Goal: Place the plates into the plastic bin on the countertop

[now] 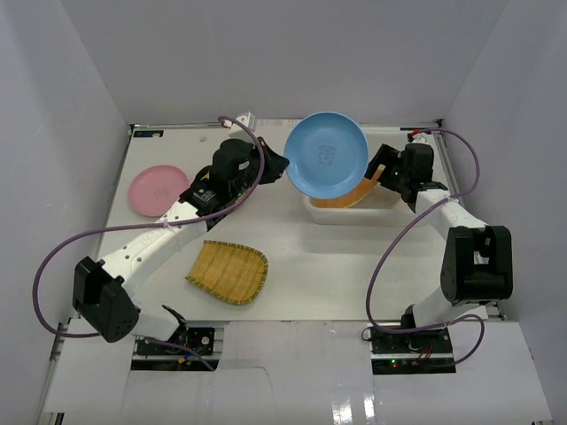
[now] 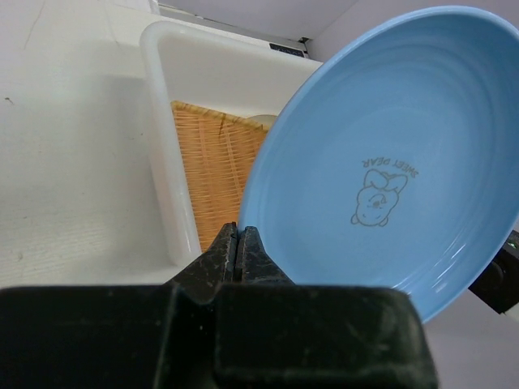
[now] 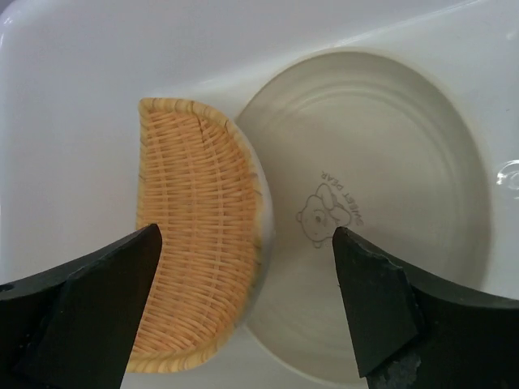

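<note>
Desk [image 1: 310,266]: flat, white, rectangular, boxed in by plain white walls [image 1: 62,115]. A smooth, round pink plate [image 1: 158,189] is laid near the left edge. A yellow plate [image 1: 228,271], woven texture with rounded corners, is laid front-centre.

Bin [image 1: 354,215]: white plastic, rounded corners, wide rim, set back right. 2 plates are seen inside: an orange woven plate [image 3: 190,243], tilted, touching a round cream plate [image 3: 389,186] printed with a bear and what reads as "SWEET BEAR". The same print is carried on the glossy blue plate [image 2: 389,154], which is clamped by its rim in the left fingers [image 2: 263,263] and held tilted over the bin. Right fingers [image 3: 373,292] are spread wide above the bin, nothing held.
</note>
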Tool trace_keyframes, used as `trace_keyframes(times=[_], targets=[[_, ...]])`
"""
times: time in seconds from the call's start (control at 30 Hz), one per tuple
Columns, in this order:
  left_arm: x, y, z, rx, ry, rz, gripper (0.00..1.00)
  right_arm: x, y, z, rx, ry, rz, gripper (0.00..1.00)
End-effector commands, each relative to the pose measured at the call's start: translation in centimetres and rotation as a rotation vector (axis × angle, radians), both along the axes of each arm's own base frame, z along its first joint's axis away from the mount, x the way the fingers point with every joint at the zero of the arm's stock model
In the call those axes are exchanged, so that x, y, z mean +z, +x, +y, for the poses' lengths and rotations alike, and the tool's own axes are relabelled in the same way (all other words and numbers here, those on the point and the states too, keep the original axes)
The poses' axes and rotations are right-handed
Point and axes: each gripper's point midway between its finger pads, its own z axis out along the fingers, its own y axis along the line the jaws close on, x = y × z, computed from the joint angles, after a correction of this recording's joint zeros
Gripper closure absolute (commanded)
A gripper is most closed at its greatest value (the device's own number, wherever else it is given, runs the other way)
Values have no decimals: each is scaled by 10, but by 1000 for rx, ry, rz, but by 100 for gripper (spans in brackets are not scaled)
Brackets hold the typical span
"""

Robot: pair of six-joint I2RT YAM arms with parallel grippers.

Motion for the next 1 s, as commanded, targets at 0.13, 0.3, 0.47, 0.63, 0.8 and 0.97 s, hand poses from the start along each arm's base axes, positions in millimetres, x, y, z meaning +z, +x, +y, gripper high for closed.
trace_keyframes(times=[0.13, 0.3, 0.47, 0.63, 0.8, 0.97], targets=[[-29, 25, -35, -8, 85, 42, 100, 68, 5, -40, -134, -3, -156, 2], [-56, 48, -73, -47, 133, 101, 100, 124, -28, -78, -282, -13, -307, 11], [-95, 69, -113, -103, 185, 162, 100, 139, -66, -80, -301, 7, -377, 22], [-90, 90, -132, -102, 201, 140, 48, 145, -94, -21, -35, 108, -422, 24], [-65, 104, -120, -63, 254, 74, 17, 135, -116, 46, 184, 94, -381, 22], [-40, 104, -17, 102, 213, 93, 18, 124, -153, 135, 386, 143, -367, 25]])
